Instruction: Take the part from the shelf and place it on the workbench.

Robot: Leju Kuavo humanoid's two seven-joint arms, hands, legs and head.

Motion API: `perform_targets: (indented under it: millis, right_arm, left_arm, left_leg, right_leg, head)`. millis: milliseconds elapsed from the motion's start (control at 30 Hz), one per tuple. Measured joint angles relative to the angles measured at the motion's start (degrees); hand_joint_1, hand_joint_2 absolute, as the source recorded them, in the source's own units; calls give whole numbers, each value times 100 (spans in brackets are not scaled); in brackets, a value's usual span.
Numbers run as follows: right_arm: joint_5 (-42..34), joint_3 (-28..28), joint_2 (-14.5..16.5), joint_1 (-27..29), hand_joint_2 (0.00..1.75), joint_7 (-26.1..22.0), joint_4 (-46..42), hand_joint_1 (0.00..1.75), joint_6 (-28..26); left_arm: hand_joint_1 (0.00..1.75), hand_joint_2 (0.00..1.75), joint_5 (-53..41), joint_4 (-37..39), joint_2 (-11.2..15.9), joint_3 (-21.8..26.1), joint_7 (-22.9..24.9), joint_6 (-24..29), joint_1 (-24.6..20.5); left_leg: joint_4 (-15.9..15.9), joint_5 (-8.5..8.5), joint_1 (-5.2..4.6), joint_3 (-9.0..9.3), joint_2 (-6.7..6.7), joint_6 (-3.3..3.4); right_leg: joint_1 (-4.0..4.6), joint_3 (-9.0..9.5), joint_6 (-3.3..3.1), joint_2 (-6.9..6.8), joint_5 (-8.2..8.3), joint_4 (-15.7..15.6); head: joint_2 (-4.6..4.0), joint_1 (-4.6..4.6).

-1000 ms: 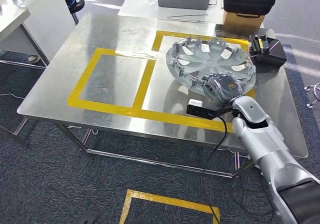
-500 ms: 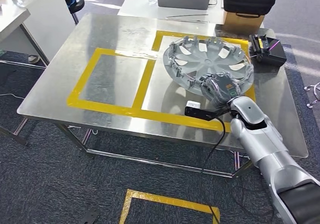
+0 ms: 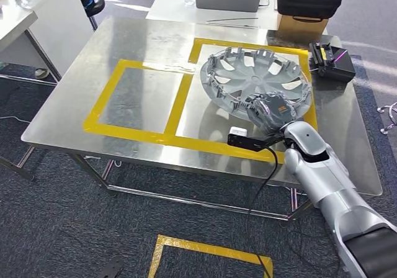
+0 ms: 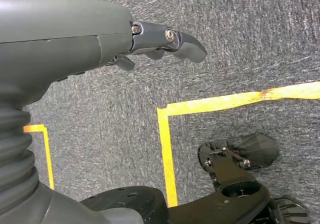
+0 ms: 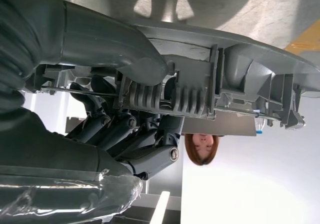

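Hubcap (image 3: 255,73) hangs tilted over the desk (image 3: 140,42), gripped at its near rim by the right hand (image 3: 272,110). Placing step; next it likely needs lowering flat, then letting go

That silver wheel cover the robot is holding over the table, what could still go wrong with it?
The right hand grips the wheel cover by its near rim alone, so it might tip or slip. It also sits close to the black device and overlaps the yellow tape, so it could land outside the square.

The left hand (image 4: 113,44) hangs above grey carpet (image 4: 113,124), fingers (image 4: 188,46) holding nothing; yellow tape (image 4: 168,149) marks the floor.
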Motion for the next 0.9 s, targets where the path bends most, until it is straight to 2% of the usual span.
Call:
perform_targets:
  millis: [900]
  right_arm:
    - [-97, 80, 0, 2, 175, 22, 1, 175, -10]
  left_arm:
    - [0, 175, 17, 0, 15, 1, -34, 55, -1]
  left_leg:
    - [0, 0, 0, 0, 0, 0]
  right_leg:
    - [0, 0, 0, 0, 0, 0]
  head:
    - [0, 0]
